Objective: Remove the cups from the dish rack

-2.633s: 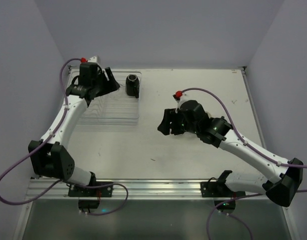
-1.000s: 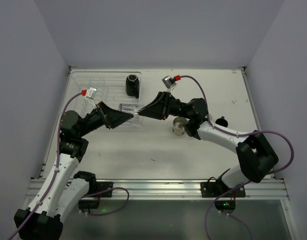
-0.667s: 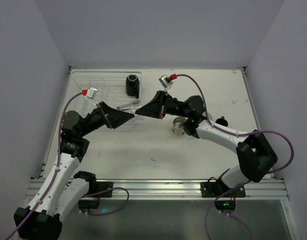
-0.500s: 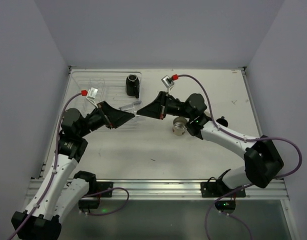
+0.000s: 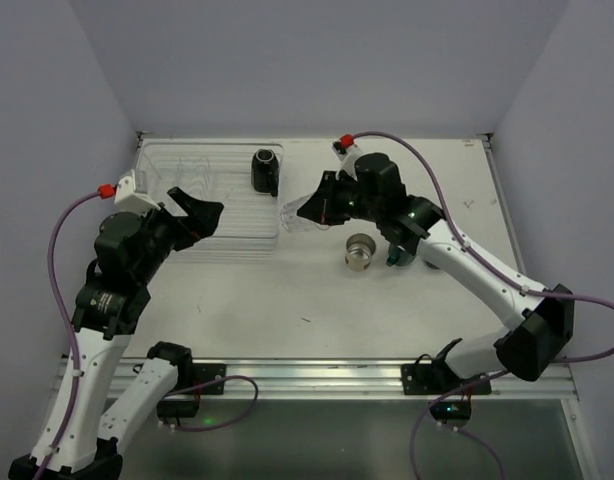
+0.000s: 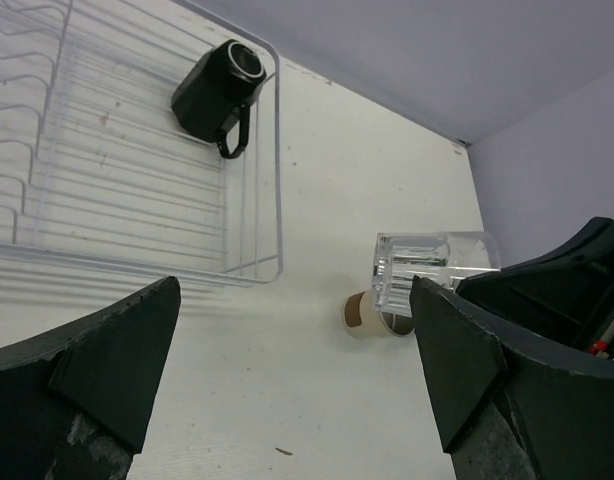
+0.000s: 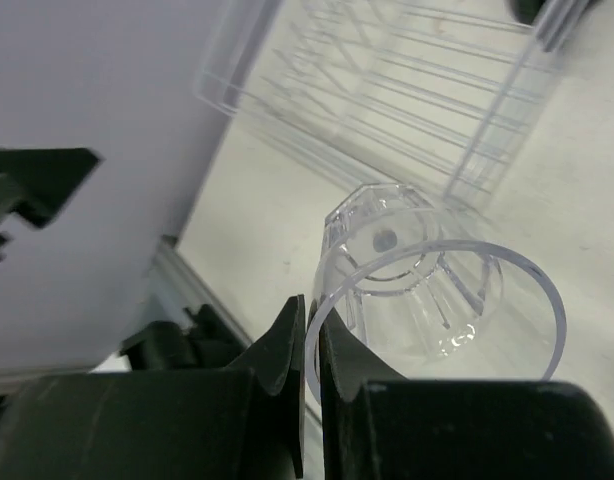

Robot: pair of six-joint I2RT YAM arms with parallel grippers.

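Note:
The clear dish rack (image 5: 227,215) lies at the table's far left, with a black mug (image 5: 265,170) upright in the far right corner (image 6: 215,88). My right gripper (image 5: 309,208) is shut on the rim of a clear plastic cup (image 5: 292,215), held in the air just right of the rack (image 6: 434,268); its jaws pinch the rim (image 7: 312,305). A cream cup with a brown band (image 5: 360,251) stands on the table below it (image 6: 372,315). My left gripper (image 5: 194,218) hangs open over the rack's near side, holding nothing (image 6: 294,285).
A small dark teal thing (image 5: 395,257) shows beside the cream cup, partly under the right arm. Grey walls close in the table at the back and both sides. A metal rail (image 5: 307,375) runs along the near edge.
My left gripper opened, let go of the clear cup and drew back to the left. My right gripper shut on the cup's rim and now carries it alone, a little farther right.

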